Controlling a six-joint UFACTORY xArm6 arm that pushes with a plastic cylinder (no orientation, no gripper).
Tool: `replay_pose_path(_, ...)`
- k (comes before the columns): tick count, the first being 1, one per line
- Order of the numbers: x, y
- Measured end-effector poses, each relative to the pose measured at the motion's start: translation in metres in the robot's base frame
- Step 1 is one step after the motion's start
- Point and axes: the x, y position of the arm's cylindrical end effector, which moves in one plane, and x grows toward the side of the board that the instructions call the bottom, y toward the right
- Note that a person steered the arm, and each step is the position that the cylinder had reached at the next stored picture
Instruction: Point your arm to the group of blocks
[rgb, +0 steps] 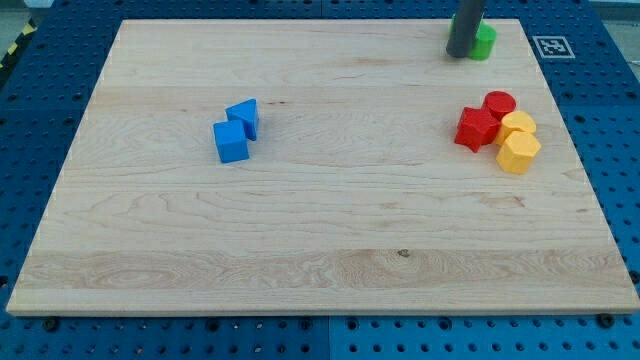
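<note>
1. Blocks in a group are sitting near the view's right edge of the wooden board (320, 240), about a third of the way down: a red star-shaped block (476, 129), a red cylinder (499, 104), a yellow cylinder-like block (519, 124) and a yellow hexagonal block (518, 152), all touching or just beside one another.
2. Reds are lying on the cluster's left and top, yellows on its right and bottom.
3. My tip (460, 54) is resting near the view's top right, well above the cluster and apart from it.
4. A green block (485, 42) is sitting just beside the tip, on its right, partly hidden by the rod; it is a cylinder.
5. The arm is carrying no claw, only the dark rod, so nothing is being held.
6. Two blue blocks are touching each other left of the board's centre, well apart from the group: a blue cube (231, 142) and a second blue block (244, 117) above it.
</note>
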Motion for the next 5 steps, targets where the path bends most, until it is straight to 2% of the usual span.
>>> replay_pose_path(2, -0.001, -0.019)
replay_pose_path(3, -0.016, -0.063)
replay_pose_path(4, -0.027, -0.07)
replay_pose_path(5, -0.019, -0.071)
